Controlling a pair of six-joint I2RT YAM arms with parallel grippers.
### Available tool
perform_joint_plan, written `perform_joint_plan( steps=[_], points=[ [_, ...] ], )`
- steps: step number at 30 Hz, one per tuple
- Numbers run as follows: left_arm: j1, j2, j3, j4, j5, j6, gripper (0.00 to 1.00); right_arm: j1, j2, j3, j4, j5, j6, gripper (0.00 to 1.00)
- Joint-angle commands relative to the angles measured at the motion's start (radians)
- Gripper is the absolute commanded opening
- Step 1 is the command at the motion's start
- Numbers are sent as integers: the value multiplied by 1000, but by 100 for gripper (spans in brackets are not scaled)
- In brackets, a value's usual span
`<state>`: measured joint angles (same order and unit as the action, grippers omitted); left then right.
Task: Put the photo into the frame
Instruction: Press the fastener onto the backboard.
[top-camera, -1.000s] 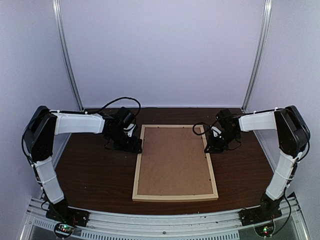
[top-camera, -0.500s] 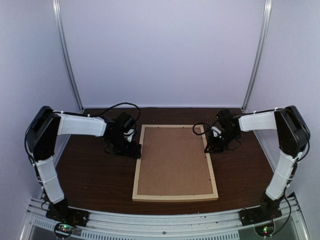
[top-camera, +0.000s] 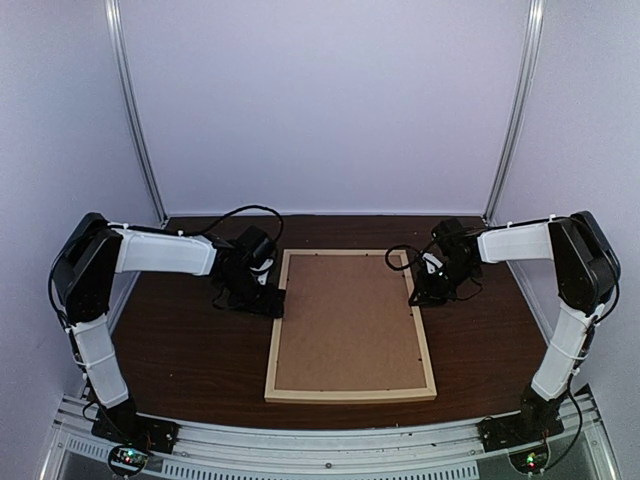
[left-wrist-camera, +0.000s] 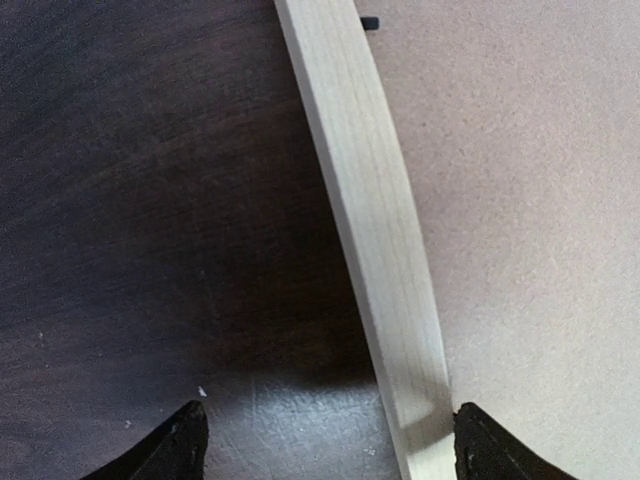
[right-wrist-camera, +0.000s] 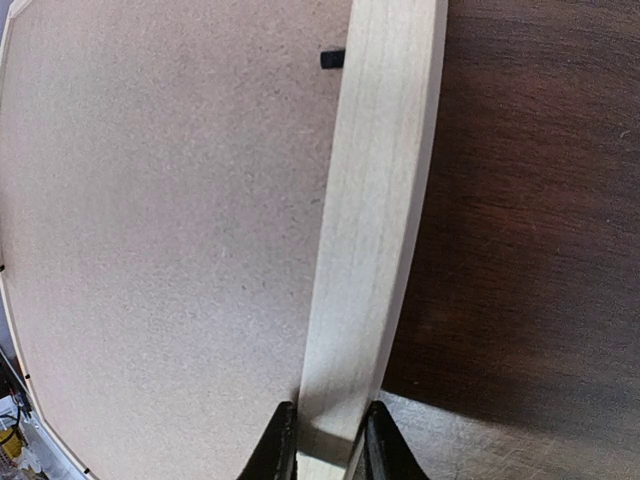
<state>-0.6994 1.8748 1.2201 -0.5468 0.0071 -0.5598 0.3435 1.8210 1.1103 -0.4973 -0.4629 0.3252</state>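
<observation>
Right fingers (right-wrist-camera: 278, 448) pinch one rail of the frame (top-camera: 350, 394) — left fingers (left-wrist-camera: 178, 445) spread wide, straddling the opposite rail.

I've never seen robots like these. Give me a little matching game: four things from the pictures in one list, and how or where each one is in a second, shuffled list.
Things:
1. left fingers
2. right fingers
3. frame
4. brown board

States:
A. pale wood, lying flat on the dark table
B. pinched shut on one long rail
C. fills the inside of the frame
D. spread wide, straddling the other long rail

Pairs: 1-D, 2-B, 3-A, 4-C
</observation>
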Motion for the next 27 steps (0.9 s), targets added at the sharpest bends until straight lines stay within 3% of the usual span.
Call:
perform_joint_plan(
  steps=[1, 11, 27],
  points=[
    [-55, 85, -2, 16, 38, -11, 86, 3, 24, -23, 5, 39, -25, 0],
    [-81, 87, 19, 20, 47, -11, 86, 3, 20, -31, 13, 41, -17, 0],
    [-92, -231, -190, 3, 79, -5, 90, 2, 17, -35, 17, 51, -12, 0]
  ],
)
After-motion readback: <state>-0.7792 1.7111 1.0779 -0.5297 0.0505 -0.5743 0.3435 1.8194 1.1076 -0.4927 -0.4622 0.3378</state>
